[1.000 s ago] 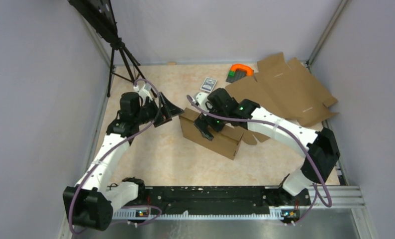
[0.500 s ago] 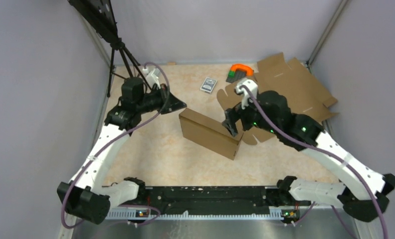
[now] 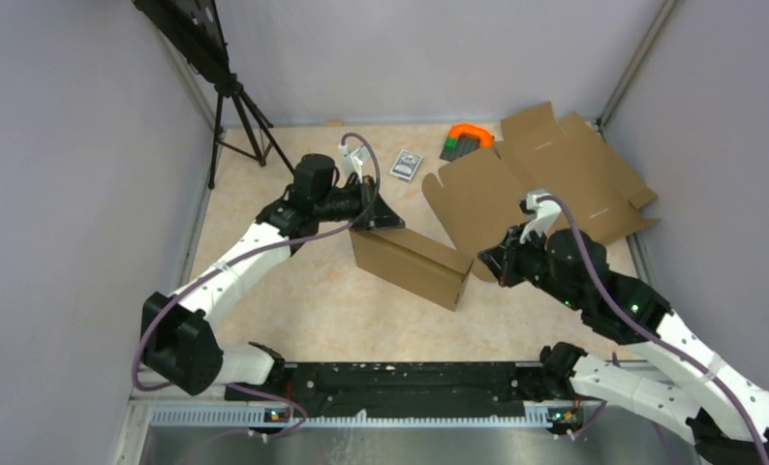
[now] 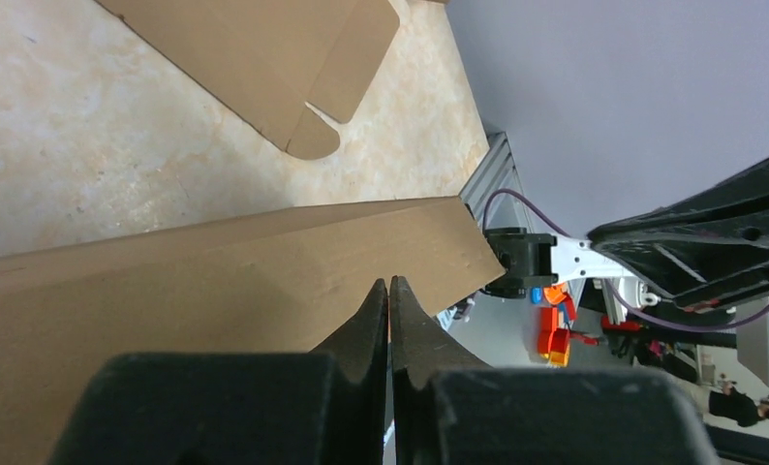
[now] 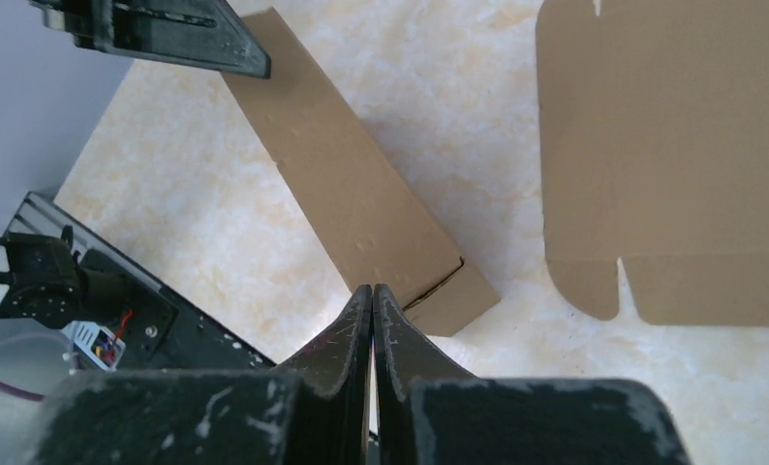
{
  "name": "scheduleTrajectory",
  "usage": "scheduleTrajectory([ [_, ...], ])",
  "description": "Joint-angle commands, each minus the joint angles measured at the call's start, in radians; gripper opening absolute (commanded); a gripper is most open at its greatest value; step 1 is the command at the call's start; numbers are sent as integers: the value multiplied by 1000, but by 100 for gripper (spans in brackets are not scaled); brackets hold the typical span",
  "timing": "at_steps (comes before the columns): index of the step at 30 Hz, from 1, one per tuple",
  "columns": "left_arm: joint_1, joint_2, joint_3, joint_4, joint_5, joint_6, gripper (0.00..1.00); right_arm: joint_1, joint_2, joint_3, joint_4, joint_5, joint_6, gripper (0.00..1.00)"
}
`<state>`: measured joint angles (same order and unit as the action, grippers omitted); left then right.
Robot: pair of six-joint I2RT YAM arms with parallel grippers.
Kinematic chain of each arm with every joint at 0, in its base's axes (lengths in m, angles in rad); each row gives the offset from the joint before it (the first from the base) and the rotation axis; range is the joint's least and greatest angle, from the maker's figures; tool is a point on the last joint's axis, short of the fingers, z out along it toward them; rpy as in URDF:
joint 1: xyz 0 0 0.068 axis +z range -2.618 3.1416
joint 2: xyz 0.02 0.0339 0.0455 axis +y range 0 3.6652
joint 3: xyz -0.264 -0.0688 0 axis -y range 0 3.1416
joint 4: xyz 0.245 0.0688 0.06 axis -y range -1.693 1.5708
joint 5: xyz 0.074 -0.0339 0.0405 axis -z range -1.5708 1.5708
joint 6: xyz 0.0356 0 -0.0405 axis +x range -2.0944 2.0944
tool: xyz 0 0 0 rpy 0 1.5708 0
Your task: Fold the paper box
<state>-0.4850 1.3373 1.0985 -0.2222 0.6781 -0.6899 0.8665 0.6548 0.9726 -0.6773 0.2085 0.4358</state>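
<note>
Right end effector [image 5: 373, 291] has pulled off the paper box [image 3: 412, 262], jaws closed.

I can read no words or numbers. My paper box [image 3: 405, 266] is plain. The little card pack [image 3: 406, 164] at twelve o'clock is too small.

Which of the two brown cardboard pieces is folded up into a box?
The paper box in the middle, closed up; the cardboard blank at far right lies flat.

Left wrist: paper box [image 4: 216, 281] cut off at left edge; right wrist: flat sheet [image 5: 671, 145] cropped top, right.
</note>
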Motion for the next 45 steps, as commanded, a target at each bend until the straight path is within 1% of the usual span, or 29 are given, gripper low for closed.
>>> scheduleTrajectory([
  [1,-6,-5,-47,100,30,-19,0,-7,35,-60,94,-38,51,0],
  [9,-6,-10,-141,187,43,-44,0,-7,61,-186,200,-67,51,0],
  [13,-8,1,-153,193,51,-48,0,-7,70,-216,170,-57,63,0],
  [18,-9,7,-171,208,45,-51,0,-7,43,-272,166,-30,73,0],
  [22,-14,19,-174,214,45,-60,0,-7,43,-226,151,-9,38,0],
  [27,-23,29,-170,242,38,-63,0,-7,111,-32,110,-23,-23,0],
  [29,-26,29,-170,243,39,-66,0,-7,123,1,105,-57,-23,0],
  [32,-26,22,-173,242,32,-67,0,-7,101,-61,107,-81,-3,0],
  [37,-29,26,-172,242,31,-72,0,-7,19,-234,125,-110,70,0],
  [39,-31,26,-170,239,30,-70,0,-7,12,-261,135,-115,80,0],
  [42,-32,29,-163,231,27,-68,0,-7,40,-204,105,-75,41,0],
  [45,-31,31,-159,229,26,-67,0,-7,76,-90,69,-42,-9,0],
])
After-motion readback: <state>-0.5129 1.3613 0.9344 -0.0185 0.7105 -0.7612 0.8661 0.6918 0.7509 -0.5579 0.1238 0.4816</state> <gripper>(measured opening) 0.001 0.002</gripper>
